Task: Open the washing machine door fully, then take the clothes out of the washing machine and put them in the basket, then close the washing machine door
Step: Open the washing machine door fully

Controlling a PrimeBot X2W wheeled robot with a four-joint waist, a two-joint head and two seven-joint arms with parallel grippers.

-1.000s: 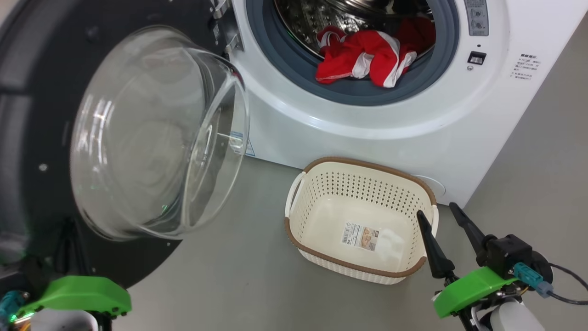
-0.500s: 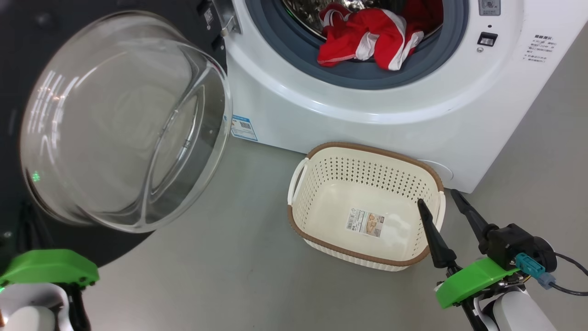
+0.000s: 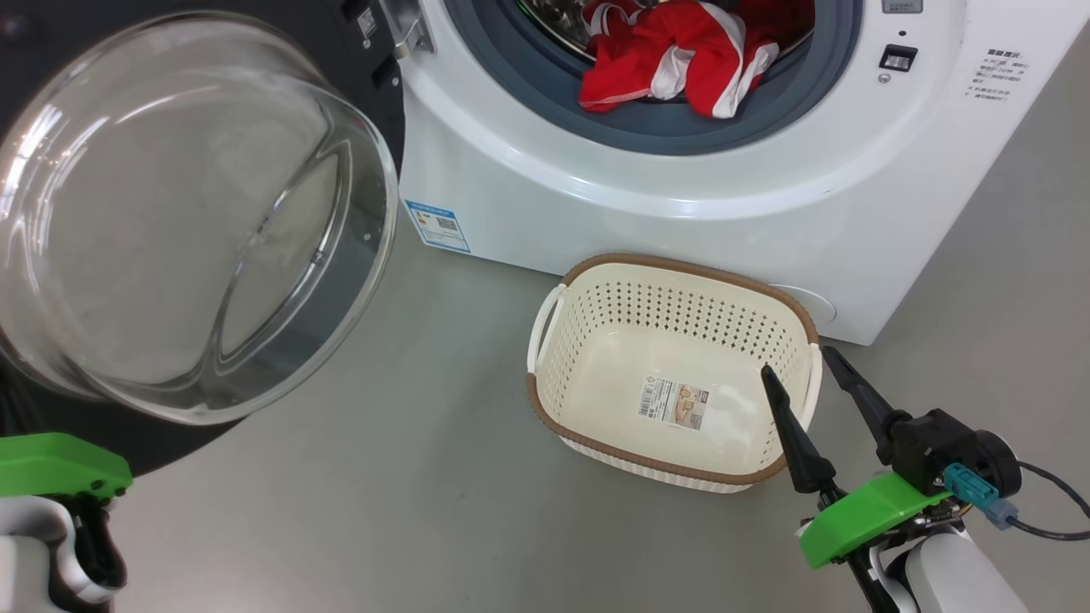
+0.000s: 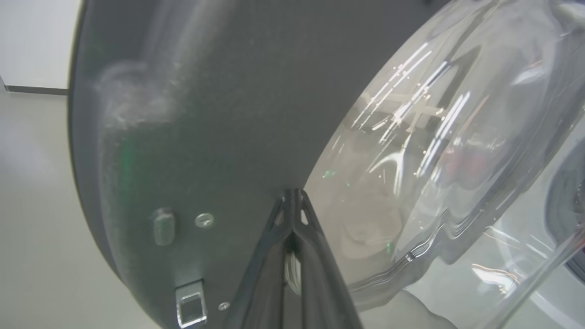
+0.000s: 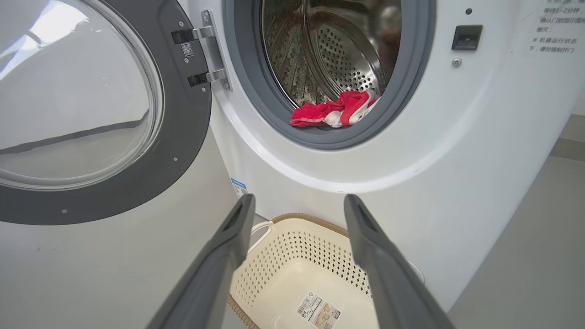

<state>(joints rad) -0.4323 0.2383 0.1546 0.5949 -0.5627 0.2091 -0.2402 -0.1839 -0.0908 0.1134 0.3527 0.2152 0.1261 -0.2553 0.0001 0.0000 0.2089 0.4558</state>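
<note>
The left jaws, clenched empty, sit tip-first at the washing machine door (image 4: 205, 114); skidding onto its glass could let it swing back. The right jaws hang released, the basket (image 3: 673, 311) just ahead, the clothes (image 3: 647, 51) well beyond: a garment may drop short.

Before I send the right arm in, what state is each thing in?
washing machine door: swung open to the left.
washing machine: open, drum exposed.
clothes: inside, bunched at the drum mouth.
basket: upright on the floor, empty.
left gripper: shut, tips at the door's inner face.
right gripper: open, holding nothing, by the basket.
</note>
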